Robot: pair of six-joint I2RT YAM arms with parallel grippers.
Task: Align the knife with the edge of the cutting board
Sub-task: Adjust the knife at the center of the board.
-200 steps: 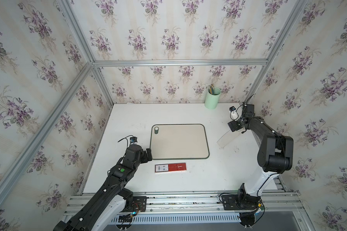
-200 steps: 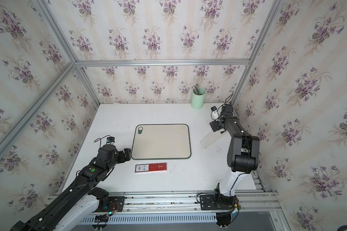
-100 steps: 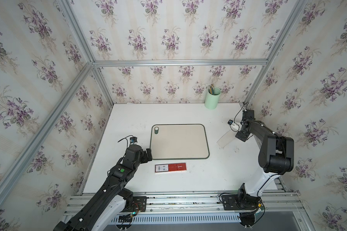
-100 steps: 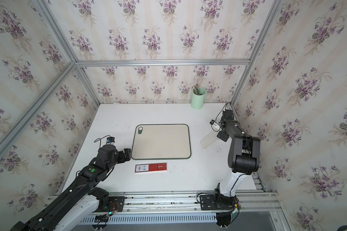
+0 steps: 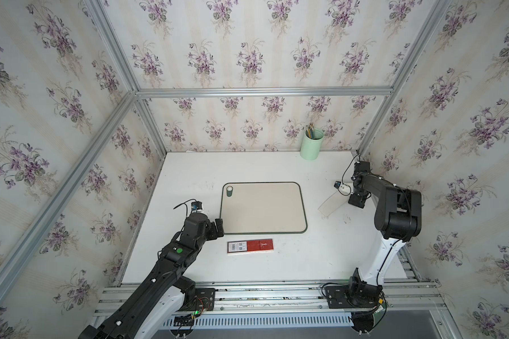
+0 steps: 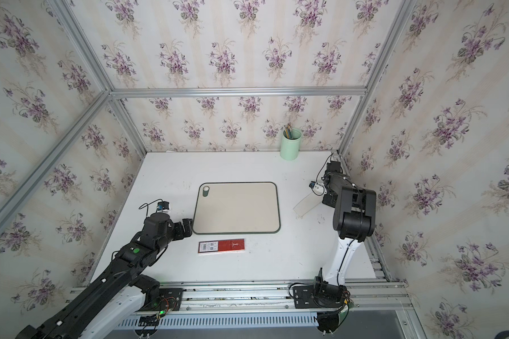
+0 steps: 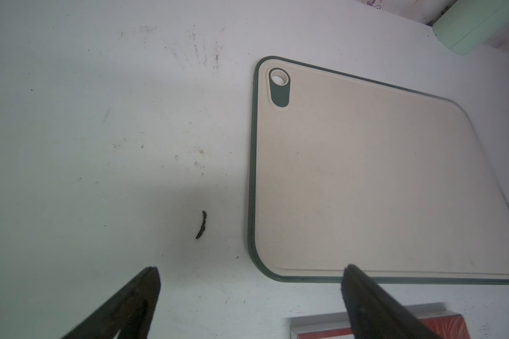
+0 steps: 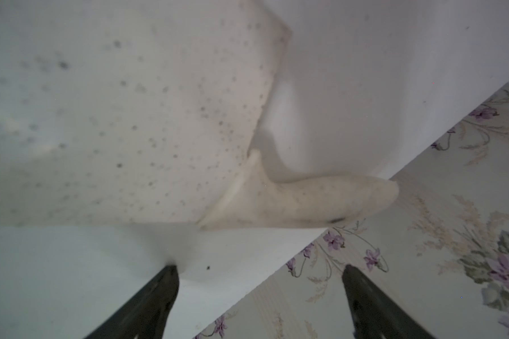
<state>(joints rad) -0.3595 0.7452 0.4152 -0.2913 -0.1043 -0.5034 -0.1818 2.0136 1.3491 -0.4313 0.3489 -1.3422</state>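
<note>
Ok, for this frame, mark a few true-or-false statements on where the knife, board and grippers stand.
1. The knife lies on the cutting board. False: it lies on the table beside the board, apart, at a slant.
2. The right gripper is open and empty. True.
3. The red box lies in front of the board, nearer the robot. True.
4. The left gripper is shut on the board. False: it is open, holding nothing.

On the worktop I count one cutting board, one knife, one red box and one green cup. The cup holds several pencils; from my feed they look like four or five, but they're too small to count surely.
</note>
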